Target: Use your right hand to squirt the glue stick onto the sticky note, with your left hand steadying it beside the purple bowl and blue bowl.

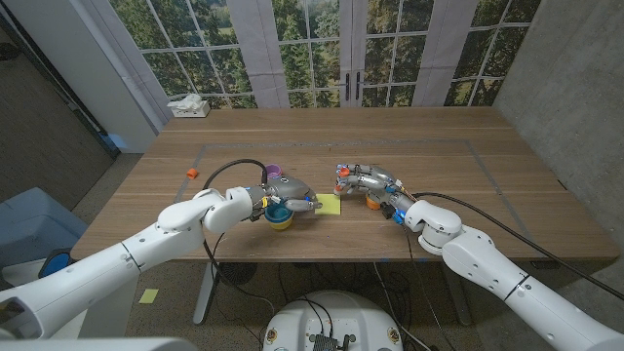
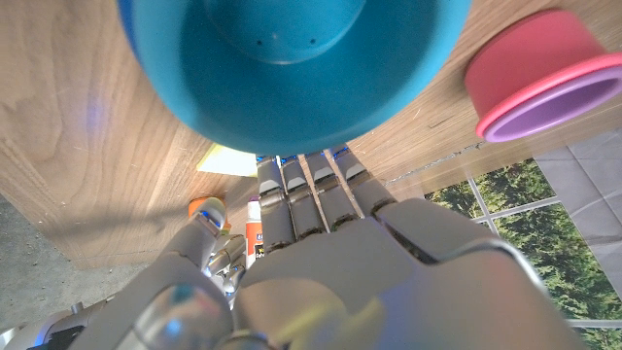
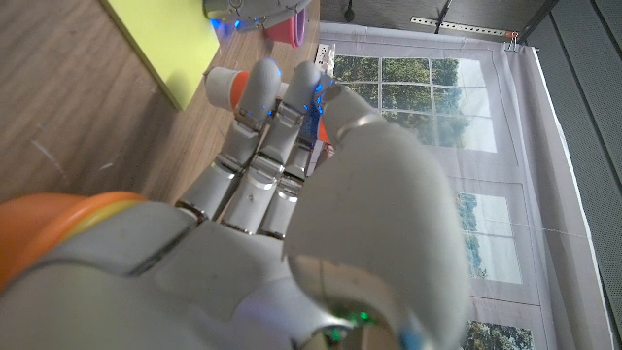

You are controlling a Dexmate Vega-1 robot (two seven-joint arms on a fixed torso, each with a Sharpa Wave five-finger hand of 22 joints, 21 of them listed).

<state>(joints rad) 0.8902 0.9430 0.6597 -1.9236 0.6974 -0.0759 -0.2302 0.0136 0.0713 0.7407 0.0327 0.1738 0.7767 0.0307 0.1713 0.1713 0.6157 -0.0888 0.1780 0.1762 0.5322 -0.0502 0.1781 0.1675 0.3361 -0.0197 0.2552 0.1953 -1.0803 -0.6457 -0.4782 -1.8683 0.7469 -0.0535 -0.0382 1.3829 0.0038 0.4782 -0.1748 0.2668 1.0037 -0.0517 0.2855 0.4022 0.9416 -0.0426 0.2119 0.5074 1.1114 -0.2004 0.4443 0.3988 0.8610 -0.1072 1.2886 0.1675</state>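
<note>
Glue stick [image 3: 225, 86], light, rigid and smooth, gripped around its barrel in the right hand [image 1: 369, 184] fingers, white end toward the thin, limp sticky note [image 1: 329, 205]; left hand [image 1: 281, 199] fingers, extended together, reach over its near edge by the blue bowl [image 2: 292, 68].

I'm working in what's looking like a lab: bare concrete walls [image 1: 570, 88], a wooden table [image 1: 419, 136], a printed forest backdrop [image 1: 322, 49] hanging behind.
</note>
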